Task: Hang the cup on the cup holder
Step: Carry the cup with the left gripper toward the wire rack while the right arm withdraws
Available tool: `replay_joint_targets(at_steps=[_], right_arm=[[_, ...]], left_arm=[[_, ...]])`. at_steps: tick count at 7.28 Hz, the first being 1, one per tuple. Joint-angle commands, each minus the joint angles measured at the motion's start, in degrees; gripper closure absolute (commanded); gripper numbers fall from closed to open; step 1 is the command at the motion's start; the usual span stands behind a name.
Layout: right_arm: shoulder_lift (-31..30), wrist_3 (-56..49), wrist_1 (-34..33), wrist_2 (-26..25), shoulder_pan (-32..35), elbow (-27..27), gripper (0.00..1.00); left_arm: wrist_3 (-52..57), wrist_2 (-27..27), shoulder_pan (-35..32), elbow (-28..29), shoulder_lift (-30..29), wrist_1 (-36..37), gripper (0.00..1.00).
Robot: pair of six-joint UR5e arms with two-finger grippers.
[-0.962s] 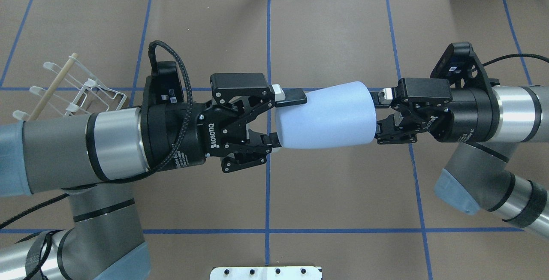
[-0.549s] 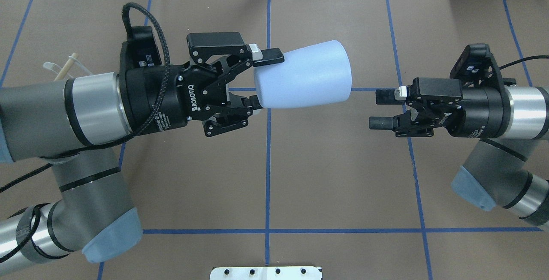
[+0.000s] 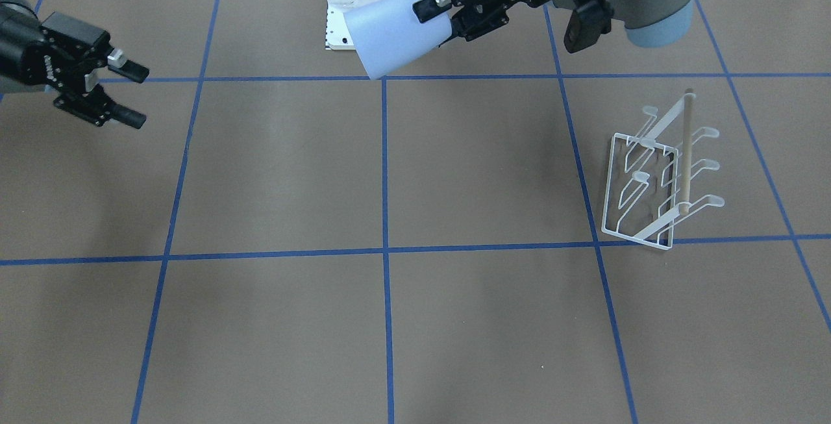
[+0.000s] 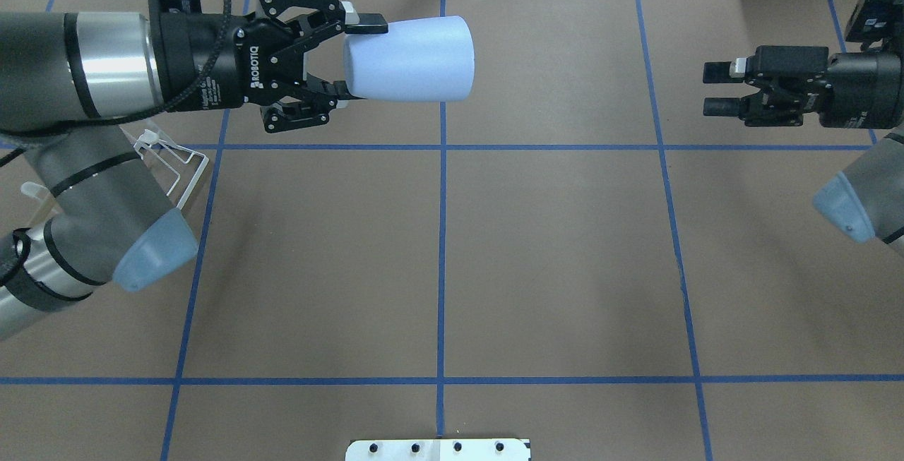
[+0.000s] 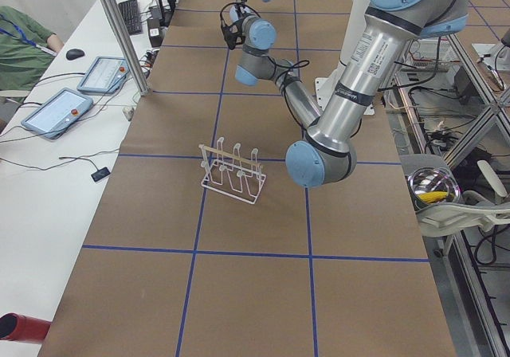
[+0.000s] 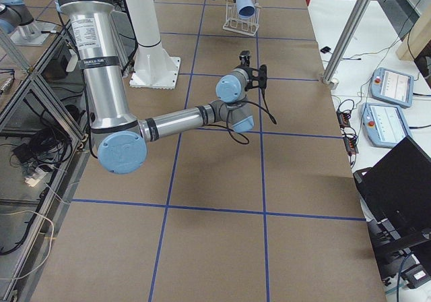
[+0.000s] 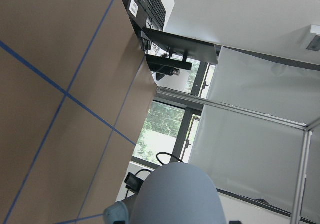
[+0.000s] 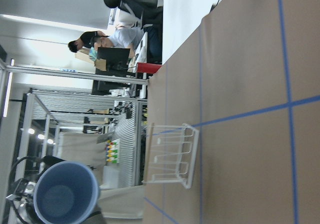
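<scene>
The pale-blue cup (image 4: 409, 58) lies on its side in the air, its narrow bottom end clamped in my left gripper (image 4: 357, 60) and its mouth towards the right arm. It also shows in the front view (image 3: 393, 31) and the right wrist view (image 8: 65, 191). The white wire cup holder (image 3: 662, 177) with its wooden rod stands on the table on my left side, below the left arm, which mostly hides the rack (image 4: 180, 161) in the overhead view. My right gripper (image 4: 708, 88) is open and empty, far to the right of the cup.
The brown paper table cover (image 4: 551, 263) carries a grid of blue tape lines. The white bolted base plate (image 4: 438, 449) sits at the near edge. Tablets and cables (image 5: 60, 110) lie on the side table beyond the far edge.
My right gripper has let go of the cup's rim and drawn back to the right. My left gripper has carried the cup left and towards the far edge, uncovering less of the rack.
</scene>
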Motion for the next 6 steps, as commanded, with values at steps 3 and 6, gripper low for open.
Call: replay_joint_targets(at_steps=[3, 6], right_arm=[[-0.93, -58.51, -28.02, 8.50, 15.35, -11.31, 0.00], [-3.92, -94.45, -55.93, 7.39, 23.54, -11.22, 0.00]], left_arm=[[19.07, -12.48, -10.96, 1.17, 0.21, 18.79, 1.00], [35.67, -14.08, -16.06, 0.82, 0.21, 33.37, 1.00]])
